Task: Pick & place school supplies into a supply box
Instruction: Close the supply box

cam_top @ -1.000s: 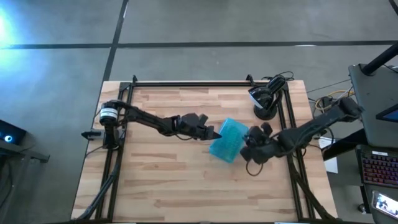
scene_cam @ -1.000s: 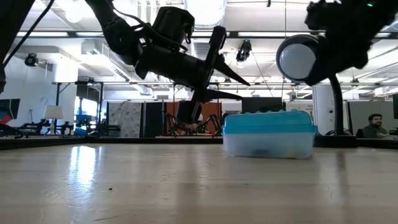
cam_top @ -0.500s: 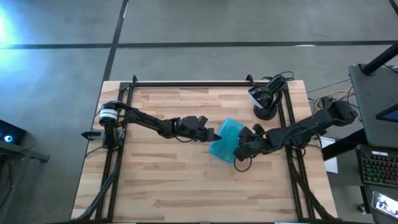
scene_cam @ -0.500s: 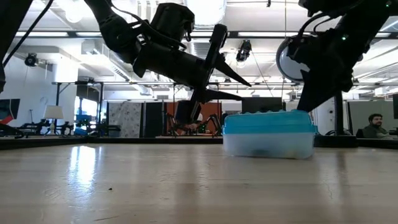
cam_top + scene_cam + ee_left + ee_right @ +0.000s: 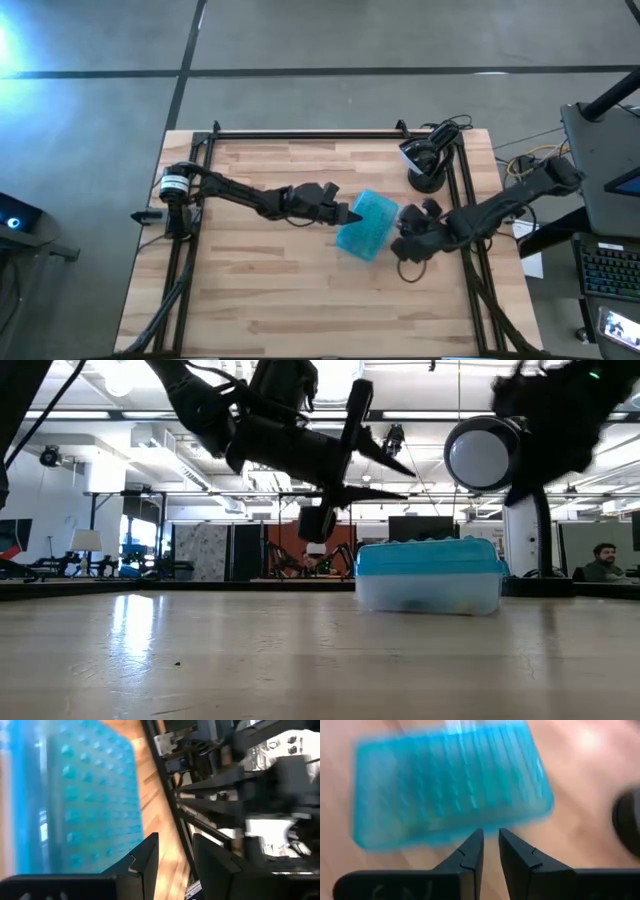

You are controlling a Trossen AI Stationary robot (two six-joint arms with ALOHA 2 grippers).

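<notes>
The supply box (image 5: pixel 365 225) stands on the table right of centre, its clear body under a shut teal lid; it also shows in the low view (image 5: pixel 430 575). My left gripper (image 5: pixel 347 213) is open, above the box's left end, apart from it; its wrist view looks along the studded lid (image 5: pixel 85 805). My right gripper (image 5: pixel 403 238) is shut, just right of the box and clear of it; its wrist view shows the lid (image 5: pixel 450 795) ahead. No pens, pencils or scissors are in view.
A black desk lamp with a round white face (image 5: pixel 425 165) stands at the table's back right, behind the box in the low view (image 5: pixel 483 452). Dark frame rails (image 5: pixel 300 133) run along the table's far, left and right edges. A person (image 5: pixel 600 560) sits far behind.
My right gripper went toward the table's left over the box's right end, then drew back toward the right edge, off the box. My left gripper has risen a little and tipped above the box's left end. The box stays shut on the table.
</notes>
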